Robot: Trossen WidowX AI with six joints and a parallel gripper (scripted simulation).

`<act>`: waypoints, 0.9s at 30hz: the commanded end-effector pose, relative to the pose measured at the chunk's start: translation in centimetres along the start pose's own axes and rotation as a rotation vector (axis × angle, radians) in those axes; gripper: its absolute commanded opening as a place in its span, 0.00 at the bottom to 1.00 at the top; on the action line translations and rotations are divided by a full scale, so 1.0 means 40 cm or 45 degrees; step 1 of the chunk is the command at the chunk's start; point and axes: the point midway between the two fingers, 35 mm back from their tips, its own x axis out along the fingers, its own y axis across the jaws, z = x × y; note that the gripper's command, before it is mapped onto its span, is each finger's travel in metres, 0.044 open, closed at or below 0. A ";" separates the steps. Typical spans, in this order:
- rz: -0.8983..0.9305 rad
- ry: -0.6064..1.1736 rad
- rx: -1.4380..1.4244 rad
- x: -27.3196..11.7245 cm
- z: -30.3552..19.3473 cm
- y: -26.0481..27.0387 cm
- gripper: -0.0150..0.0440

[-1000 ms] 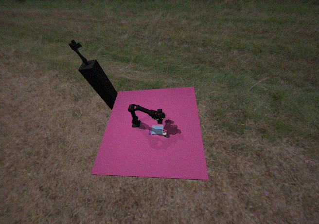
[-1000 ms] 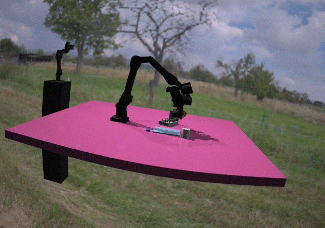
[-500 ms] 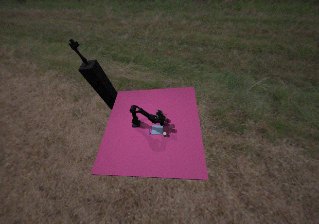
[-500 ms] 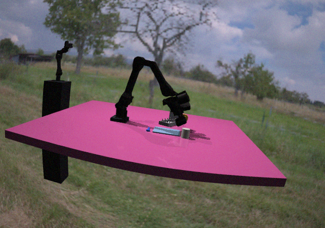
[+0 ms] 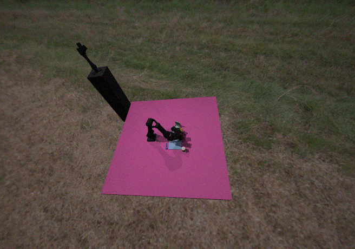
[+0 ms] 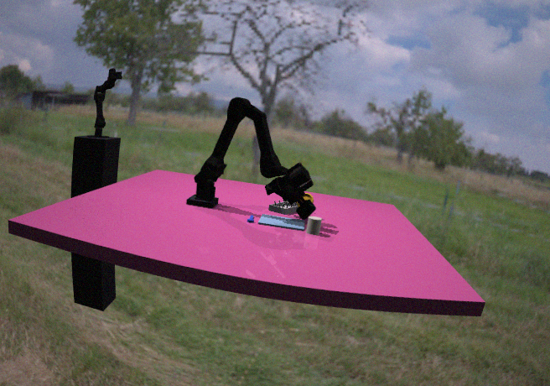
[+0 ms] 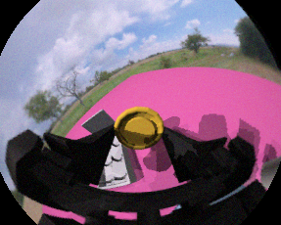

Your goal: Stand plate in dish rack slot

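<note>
The yellow round plate (image 5: 181, 129) (image 6: 308, 198) (image 7: 139, 128) is held at its rim between the fingers of my gripper (image 7: 139, 128), which is shut on it. The gripper is tilted low over the table, and the plate is steeply tilted, off the table. The grey dish rack (image 5: 177, 125) (image 6: 283, 208) (image 7: 116, 168) has short pegs and a taller dark end panel (image 7: 99, 121). In the wrist view it lies just left of and beyond the plate, partly behind the left finger. The plate's lower edge and the slots nearest it are partly hidden, so I cannot tell whether they touch.
A light blue flat board (image 5: 171, 146) (image 6: 280, 221) lies in front of the rack. A cream cylinder (image 5: 183, 149) (image 6: 313, 226) stands at its right end, and a small blue object (image 5: 166, 145) (image 6: 251, 219) lies at its left. A second arm stands on a black pedestal (image 5: 109, 92) (image 6: 95, 164) behind the table.
</note>
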 end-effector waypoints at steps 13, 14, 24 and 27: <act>0.203 -0.264 -0.437 -0.064 -0.083 0.077 0.25; 0.214 -0.280 -0.464 -0.069 -0.088 0.084 0.25; 0.297 -0.405 -0.699 -0.113 -0.129 0.150 0.25; 0.297 -0.405 -0.699 -0.113 -0.129 0.150 0.25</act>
